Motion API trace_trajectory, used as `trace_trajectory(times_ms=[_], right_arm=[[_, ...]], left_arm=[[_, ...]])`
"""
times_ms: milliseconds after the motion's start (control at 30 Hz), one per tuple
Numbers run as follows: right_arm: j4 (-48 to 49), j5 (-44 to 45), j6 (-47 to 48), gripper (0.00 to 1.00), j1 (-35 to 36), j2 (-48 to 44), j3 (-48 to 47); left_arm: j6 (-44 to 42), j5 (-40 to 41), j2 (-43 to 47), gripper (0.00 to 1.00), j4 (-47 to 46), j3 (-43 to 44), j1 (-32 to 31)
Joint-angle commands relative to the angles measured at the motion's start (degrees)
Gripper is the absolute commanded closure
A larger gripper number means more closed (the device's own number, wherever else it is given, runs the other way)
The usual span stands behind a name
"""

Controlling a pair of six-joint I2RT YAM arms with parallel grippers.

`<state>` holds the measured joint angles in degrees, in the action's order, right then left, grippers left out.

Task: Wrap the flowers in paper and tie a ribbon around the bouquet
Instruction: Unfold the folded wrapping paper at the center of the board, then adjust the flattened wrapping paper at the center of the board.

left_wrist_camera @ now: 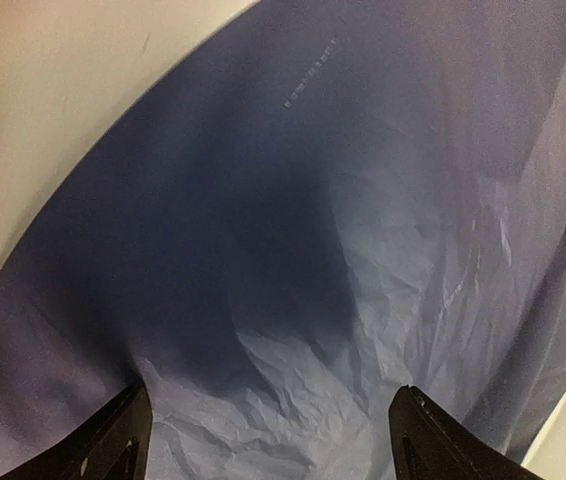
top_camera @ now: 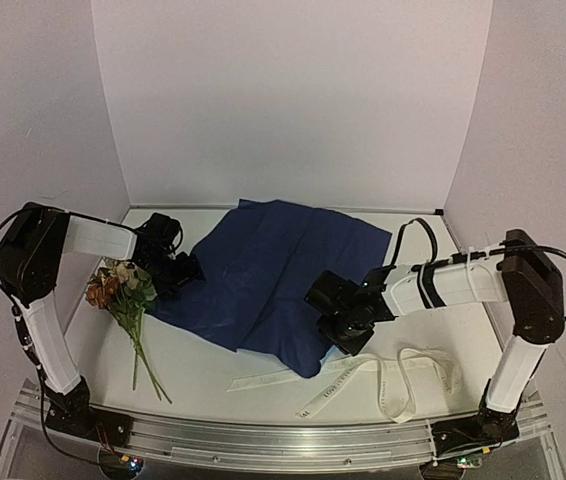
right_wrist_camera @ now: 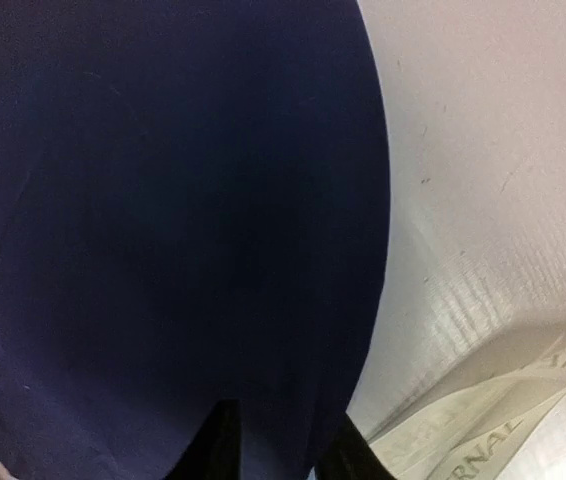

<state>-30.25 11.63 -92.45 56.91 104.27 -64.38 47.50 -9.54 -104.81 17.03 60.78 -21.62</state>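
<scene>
The dark blue paper (top_camera: pixel 273 270) lies spread and creased across the middle of the table. The flowers (top_camera: pixel 123 290) rest left of it, stems toward the near edge. The cream ribbon (top_camera: pixel 393 375) loops at the front right. My left gripper (top_camera: pixel 188 268) hangs open at the paper's left edge, and its wrist view shows crumpled paper (left_wrist_camera: pixel 263 200) between wide jaws (left_wrist_camera: pixel 273 392). My right gripper (top_camera: pixel 341 335) sits at the paper's near right corner. Its jaws (right_wrist_camera: pixel 285 410) stand slightly apart over the paper (right_wrist_camera: pixel 163 200), with ribbon (right_wrist_camera: pixel 493 420) beside them. The bouquet is in view.
White walls close in the table on three sides. A metal rail (top_camera: pixel 263 440) runs along the near edge between the arm bases. Bare white tabletop (top_camera: pixel 213 365) shows in front of the paper.
</scene>
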Motion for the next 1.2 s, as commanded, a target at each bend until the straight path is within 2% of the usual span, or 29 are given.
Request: trace_trajectory(times_ms=[0,100,167,300,400,533,800,1167], right_arm=[[1.07,1.95,10.31,0.51,-0.36,-5.77,2.31],[1.01,0.97,18.14,0.31,-2.07,-9.96,5.43],[0.45,-2.26,23.20,0.23,-4.96,-11.81,7.31],[0.87,-18.05,31.25,0.12,-16.04,-10.42,7.84],[0.66,-27.39,37.27,0.12,-21.41,-6.72,3.80],[1.30,-32.24,40.07,0.12,-24.64,-2.31,-0.28],[7.95,-31.13,39.35,0.12,-27.68,1.61,0.17],[21.40,-28.32,36.76,0.31,-29.62,6.63,3.18]], left_arm=[[-8.17,6.20,-7.42,0.15,4.79,6.66,2.59],[-12.08,7.19,-9.82,0.16,5.66,10.60,3.39],[-14.55,7.89,-10.58,0.16,6.01,12.50,3.76],[-19.29,9.00,-12.39,0.15,7.26,16.87,4.15],[-21.74,10.83,-13.87,0.15,8.22,19.74,4.50],[-23.15,10.53,-15.55,0.15,9.14,22.56,5.00],[-23.43,9.72,-17.53,0.15,9.59,24.24,5.07],[-23.25,7.73,-18.75,0.15,10.04,25.84,5.09]])
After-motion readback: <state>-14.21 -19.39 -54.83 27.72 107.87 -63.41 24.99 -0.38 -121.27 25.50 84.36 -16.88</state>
